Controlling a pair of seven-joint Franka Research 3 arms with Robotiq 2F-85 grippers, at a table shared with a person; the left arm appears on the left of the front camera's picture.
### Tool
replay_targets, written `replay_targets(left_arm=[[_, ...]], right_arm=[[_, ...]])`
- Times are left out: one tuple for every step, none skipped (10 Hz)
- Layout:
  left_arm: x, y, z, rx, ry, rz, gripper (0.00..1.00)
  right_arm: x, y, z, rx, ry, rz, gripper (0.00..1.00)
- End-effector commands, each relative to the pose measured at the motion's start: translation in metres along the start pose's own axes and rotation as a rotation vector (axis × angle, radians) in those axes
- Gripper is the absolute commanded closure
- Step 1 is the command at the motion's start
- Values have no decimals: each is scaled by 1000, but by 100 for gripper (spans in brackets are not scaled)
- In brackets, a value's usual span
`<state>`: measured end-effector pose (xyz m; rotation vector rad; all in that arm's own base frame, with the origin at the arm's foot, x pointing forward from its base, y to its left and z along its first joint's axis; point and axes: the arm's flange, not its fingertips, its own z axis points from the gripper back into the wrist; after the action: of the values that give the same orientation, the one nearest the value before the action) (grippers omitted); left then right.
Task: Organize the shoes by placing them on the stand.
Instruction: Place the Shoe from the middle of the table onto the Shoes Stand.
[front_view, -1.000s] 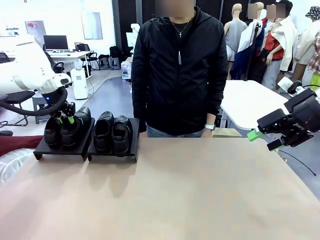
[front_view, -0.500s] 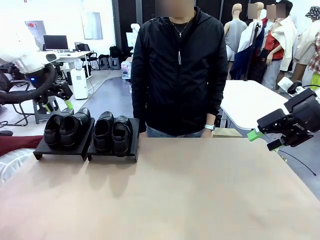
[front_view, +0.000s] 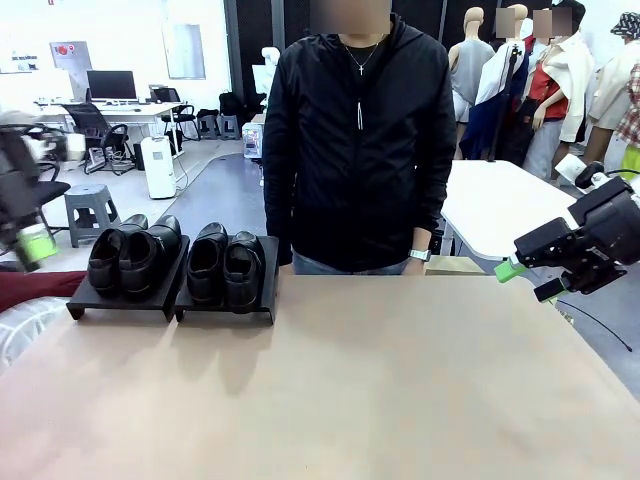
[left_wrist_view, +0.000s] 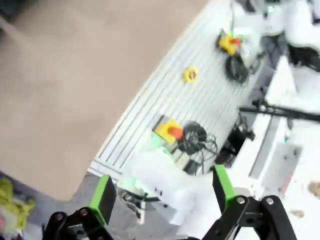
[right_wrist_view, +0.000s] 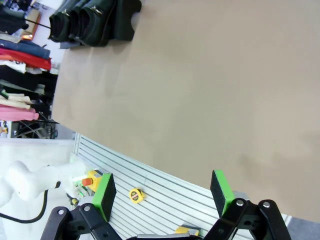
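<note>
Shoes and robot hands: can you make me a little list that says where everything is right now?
shoes: four black shoes, all on the stand, toes away from the robot
stand: two black platforms side by side at the table's far left, one pair on each
left gripper: open, holding nothing, off the table's left side, blurred in the front view
right gripper: open, holding nothing, at the right edge
person: standing behind the table in a black jacket

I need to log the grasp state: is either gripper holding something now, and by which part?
Nothing is held. The left gripper and the right gripper are both open with nothing between their pads. All four shoes sit on the stand.
</note>
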<state>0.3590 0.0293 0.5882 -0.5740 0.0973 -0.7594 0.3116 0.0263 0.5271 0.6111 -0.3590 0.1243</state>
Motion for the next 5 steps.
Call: replay_targets(left_arm=[[-34, 10, -12, -36, -160, -57, 0], [-41, 22, -22, -117, -251, -118, 0], [-39, 37, -28, -195, -402, -90, 0], [-21, 50, -29, -287, -541, -69, 0], [0, 54, -30, -290, -551, -31, 0]], right_arm=[[3, 0, 1, 33, -7, 12, 0], [3, 0, 1, 33, -7, 12, 0], [3, 0, 1, 33, -7, 12, 0], [3, 0, 1, 33, -7, 12, 0], [3, 0, 1, 33, -7, 12, 0]])
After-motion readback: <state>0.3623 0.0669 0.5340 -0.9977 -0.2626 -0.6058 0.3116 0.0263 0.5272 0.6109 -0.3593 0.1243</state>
